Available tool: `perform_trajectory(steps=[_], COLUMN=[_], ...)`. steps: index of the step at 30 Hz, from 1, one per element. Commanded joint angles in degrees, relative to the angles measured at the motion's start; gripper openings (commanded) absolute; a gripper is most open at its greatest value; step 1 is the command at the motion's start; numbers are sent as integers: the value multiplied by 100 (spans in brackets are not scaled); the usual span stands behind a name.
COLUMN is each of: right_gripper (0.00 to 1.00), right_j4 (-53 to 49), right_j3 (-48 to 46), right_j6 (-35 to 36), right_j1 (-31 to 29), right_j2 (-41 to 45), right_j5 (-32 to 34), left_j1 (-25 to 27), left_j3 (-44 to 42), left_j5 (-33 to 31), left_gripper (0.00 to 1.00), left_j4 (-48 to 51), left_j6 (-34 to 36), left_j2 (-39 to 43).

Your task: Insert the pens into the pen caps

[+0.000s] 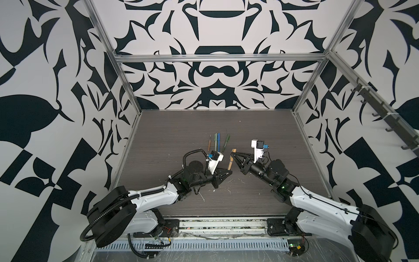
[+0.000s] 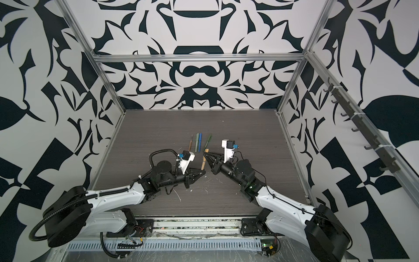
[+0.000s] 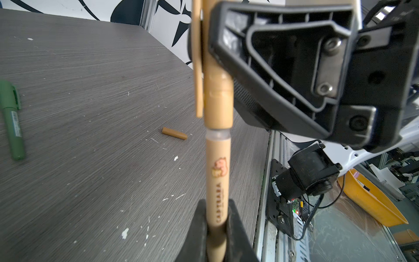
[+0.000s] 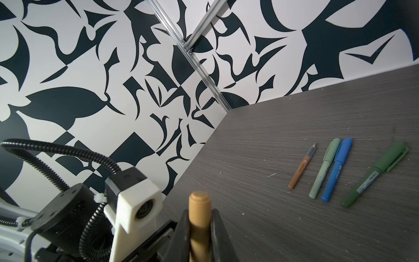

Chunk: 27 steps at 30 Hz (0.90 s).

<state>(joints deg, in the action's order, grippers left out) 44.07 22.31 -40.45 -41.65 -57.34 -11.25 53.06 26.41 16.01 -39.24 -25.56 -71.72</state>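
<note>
A tan pen [image 1: 231, 162] hangs above the table between my two grippers in both top views. My left gripper [image 3: 217, 212] is shut on its printed barrel [image 3: 218, 179]. My right gripper [image 4: 200, 219] is shut on the tan pen cap [image 4: 199, 202]. The cap [image 3: 218, 102] sits over the pen's tip end, with a thin clear ring showing between cap and barrel. On the table behind lie an uncapped orange-brown pen [image 4: 301, 167] and capped pale green [image 4: 324, 169], blue [image 4: 336, 169] and dark green [image 4: 374, 175] pens. An orange-brown cap [image 3: 174, 133] lies loose on the table.
The four lying pens [image 1: 217, 141] form a row just behind the grippers [image 1: 230, 163], mid-table. White scratch marks [image 1: 238, 180] dot the grey table [image 1: 158, 136]. Patterned walls and metal frame posts [image 1: 127, 86] close in three sides. A rail [image 1: 226, 223] runs along the front edge.
</note>
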Motion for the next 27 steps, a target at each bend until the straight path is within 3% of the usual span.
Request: perform_trajectory(steps=[1, 17, 27], right_gripper=[0, 9, 19], right_j4=[54, -519, -765], right_j3=[-26, 68, 374], right_j6=[-28, 149, 185], right_j1=[-19, -394, -457], right_j2=[63, -197, -142], right_j5=[-111, -475, -477], left_j1=[12, -18, -120], left_j3=[171, 413, 599], left_j5=[-11, -1019, -727], left_gripper=[0, 0, 0], left_j4=[-435, -995, -759], left_j6=[27, 127, 499], left_j2=[140, 414, 510])
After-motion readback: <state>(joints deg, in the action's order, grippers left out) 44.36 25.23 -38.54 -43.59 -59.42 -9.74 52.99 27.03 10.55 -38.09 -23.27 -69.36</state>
